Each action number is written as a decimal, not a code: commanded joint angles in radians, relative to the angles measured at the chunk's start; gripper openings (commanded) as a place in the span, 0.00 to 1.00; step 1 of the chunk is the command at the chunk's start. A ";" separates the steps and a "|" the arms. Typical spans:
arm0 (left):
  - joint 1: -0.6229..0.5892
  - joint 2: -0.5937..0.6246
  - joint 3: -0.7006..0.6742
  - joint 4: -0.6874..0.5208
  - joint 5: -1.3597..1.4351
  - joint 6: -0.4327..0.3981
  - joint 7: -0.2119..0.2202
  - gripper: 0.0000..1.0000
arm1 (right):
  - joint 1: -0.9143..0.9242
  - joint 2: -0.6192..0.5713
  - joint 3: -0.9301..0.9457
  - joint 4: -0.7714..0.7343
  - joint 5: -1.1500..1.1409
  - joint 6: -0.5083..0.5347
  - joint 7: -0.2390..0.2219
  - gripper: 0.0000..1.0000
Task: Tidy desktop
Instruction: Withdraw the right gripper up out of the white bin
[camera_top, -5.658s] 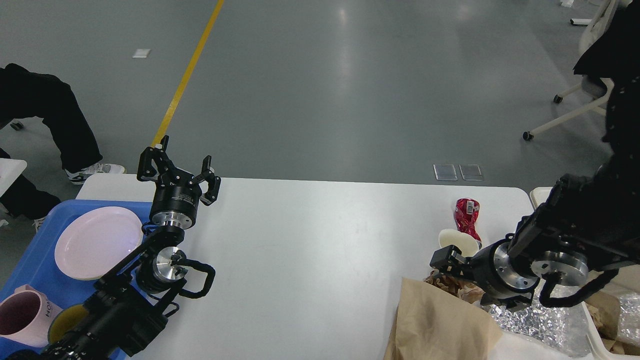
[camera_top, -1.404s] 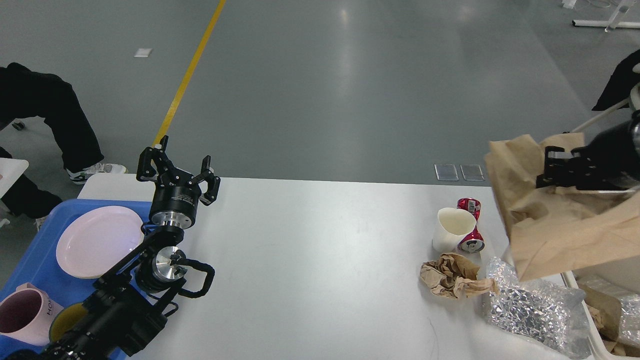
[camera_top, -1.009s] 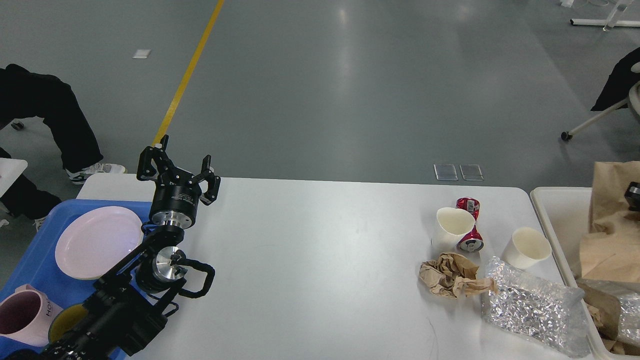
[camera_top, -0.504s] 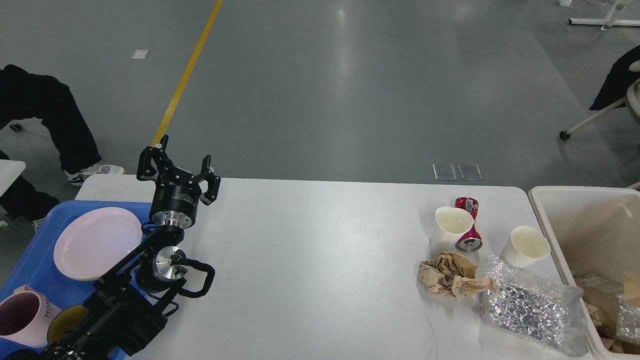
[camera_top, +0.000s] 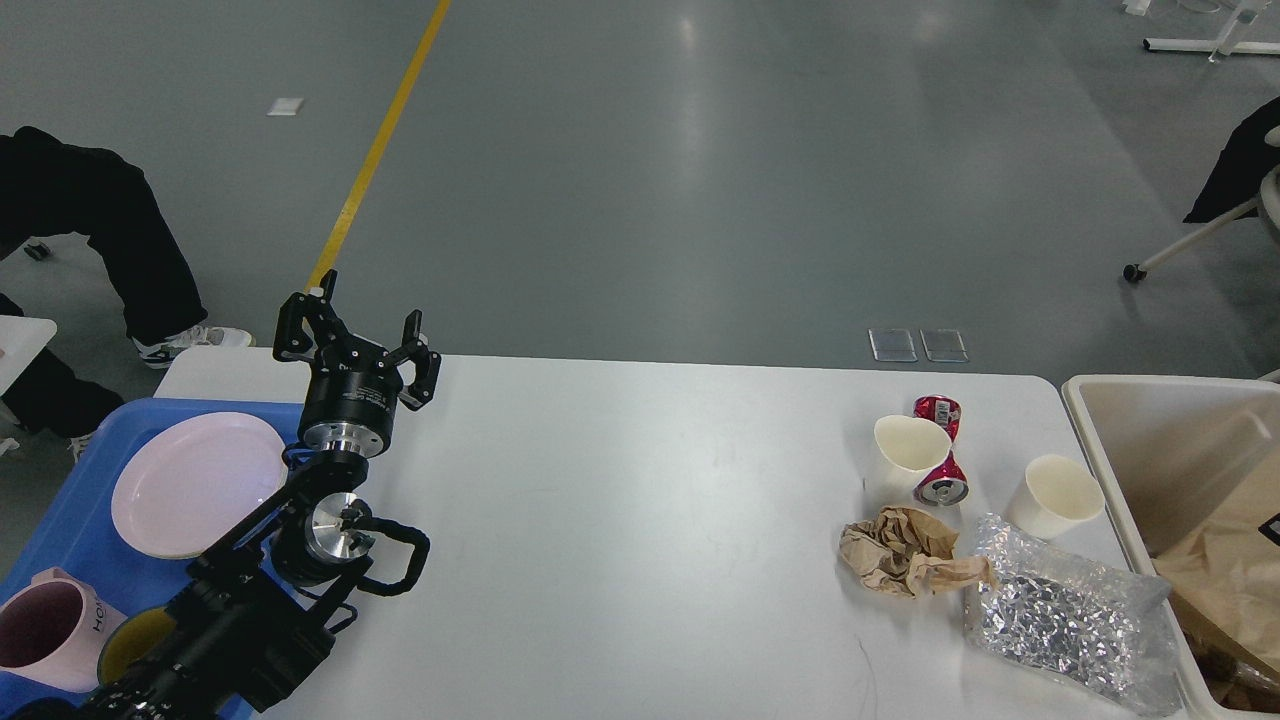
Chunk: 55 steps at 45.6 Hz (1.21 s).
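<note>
Hovering over the desktop (camera_top: 640, 520), the left gripper (camera_top: 355, 335) stands upright with its fingers spread, grasping nothing.

The white desktop stretches beneath and to the right of the gripper — at its far right end lie two paper cups (camera_top: 908, 452), a crushed red can (camera_top: 938, 445), crumpled brown paper (camera_top: 905, 552) and a silvery bag (camera_top: 1065, 620), well apart from the gripper — while the right gripper is out of sight.
</note>
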 joint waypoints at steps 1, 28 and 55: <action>0.000 0.000 0.000 0.000 0.000 0.000 0.000 0.96 | 0.010 0.004 0.004 0.001 -0.011 0.044 0.004 1.00; 0.000 0.000 0.000 0.000 0.000 0.000 0.000 0.96 | 0.562 -0.065 0.009 0.311 -0.319 0.299 0.006 1.00; 0.000 0.000 0.000 0.000 0.000 0.000 0.000 0.96 | 1.280 -0.119 0.012 1.221 -0.707 0.382 0.002 1.00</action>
